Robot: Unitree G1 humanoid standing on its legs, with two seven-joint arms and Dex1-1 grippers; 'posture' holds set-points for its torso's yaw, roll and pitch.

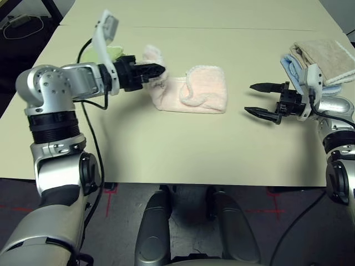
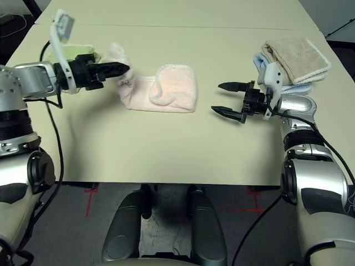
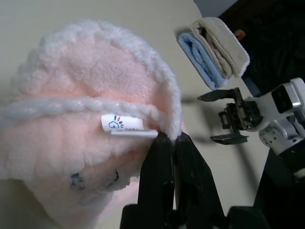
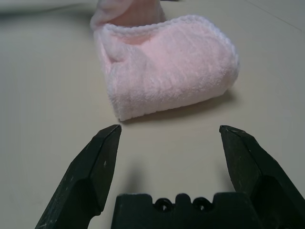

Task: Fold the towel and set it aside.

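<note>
Pale beige table, faint seam across the far part. Pink towel lying mid-table, partly folded — left end lifted off the surface. Stack of folded towels at the far right edge — beige over light blue. Green towel far left, mostly hidden.

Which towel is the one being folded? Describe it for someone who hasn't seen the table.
Mid-table, between the two arms, lies the pink towel, fluffy with whitish edging. The left gripper is shut on its raised end. Unlike the beige towel and light blue towel stacked by the right arm, it is only partly folded.
</note>
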